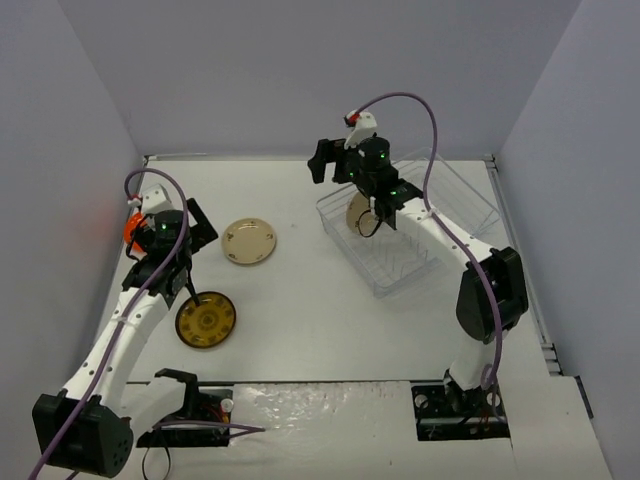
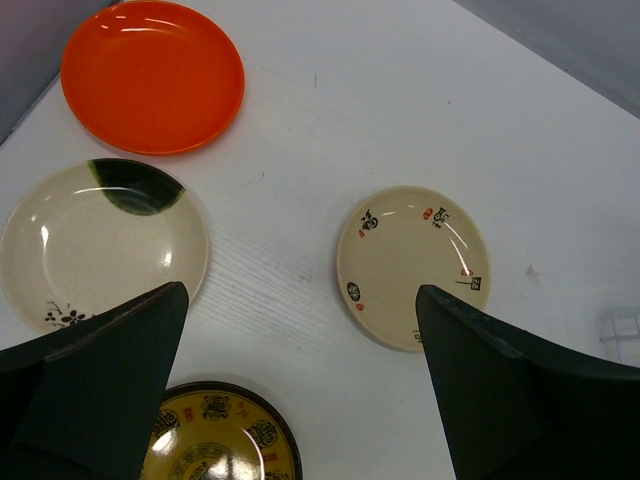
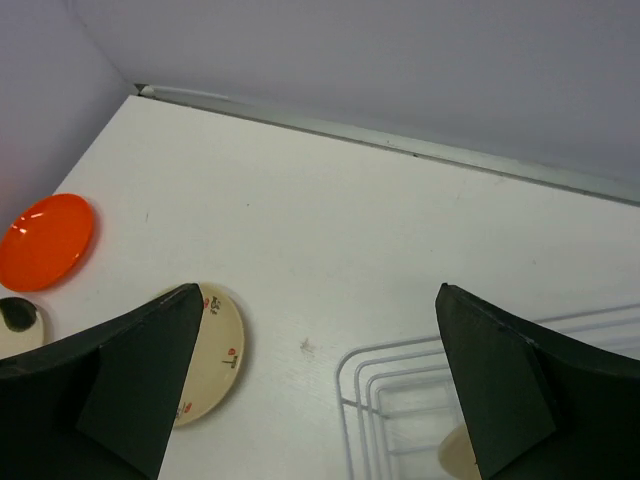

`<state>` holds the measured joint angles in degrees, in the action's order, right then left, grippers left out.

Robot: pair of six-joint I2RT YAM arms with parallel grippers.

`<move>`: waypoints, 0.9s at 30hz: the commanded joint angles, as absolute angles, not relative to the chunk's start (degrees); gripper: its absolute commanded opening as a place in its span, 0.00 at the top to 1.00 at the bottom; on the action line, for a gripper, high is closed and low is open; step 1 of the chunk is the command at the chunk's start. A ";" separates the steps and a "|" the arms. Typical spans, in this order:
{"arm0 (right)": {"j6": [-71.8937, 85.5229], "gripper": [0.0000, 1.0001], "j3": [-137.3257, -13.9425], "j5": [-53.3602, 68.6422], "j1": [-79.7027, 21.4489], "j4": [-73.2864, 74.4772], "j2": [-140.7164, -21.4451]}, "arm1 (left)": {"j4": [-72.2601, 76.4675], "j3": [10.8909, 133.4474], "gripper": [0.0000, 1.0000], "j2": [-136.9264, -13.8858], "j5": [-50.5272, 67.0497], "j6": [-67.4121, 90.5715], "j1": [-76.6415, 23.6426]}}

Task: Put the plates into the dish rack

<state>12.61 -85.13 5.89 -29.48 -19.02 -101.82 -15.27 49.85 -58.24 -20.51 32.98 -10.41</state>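
At the far left we see the orange plate [image 2: 152, 75] lying flat on the table [image 2: 400, 110]. Just beside it lies the patched plate [image 2: 100, 240], cream with a dark patch at its rim. The left gripper [image 2: 300, 292] hangs above this group with its fingers [image 2: 95, 395] spread wide and nothing between them. Below it, at the near edge of its wrist view, lies the brown plate [image 2: 215, 440], yellow in the middle and partly cut off by the frame. To the right, apart from the others, the speckled plate [image 2: 413, 265] lies flat on bare table. All four are outside the rack [image 1: 395, 265], which stands well apart on the right side of the table, towards the back wall. The racked plate [image 1: 357, 210], also cream, sits inside the rack at its left end, leaning rather than flat; we cannot tell which slot holds it. The right gripper [image 3: 318, 290] hovers over that end of the rack, its fingers wide apart and holding nothing, with the racked plate's rim just showing beside one finger
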 commanded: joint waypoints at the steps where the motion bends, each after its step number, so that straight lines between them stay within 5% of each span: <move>1: 13.42 0.00 -83.80 -6.40 -30.62 -19.93 -95.55 | -9.95 50.45 0.03 -60.01 -19.26 32.52 -9.93; 8: 30.11 0.02 -79.34 25.10 -21.54 -32.43 -98.31 | -10.77 52.33 0.03 -64.23 -18.32 33.05 -9.81; 14: 15.58 0.00 -81.70 6.29 -31.30 -23.76 -97.88 | -9.17 52.08 0.03 -66.16 -18.57 32.92 -9.83; 27: 12.13 0.00 -93.60 -10.58 -47.52 -15.59 -112.03 | -9.40 53.35 0.03 -71.89 -18.46 34.45 -8.99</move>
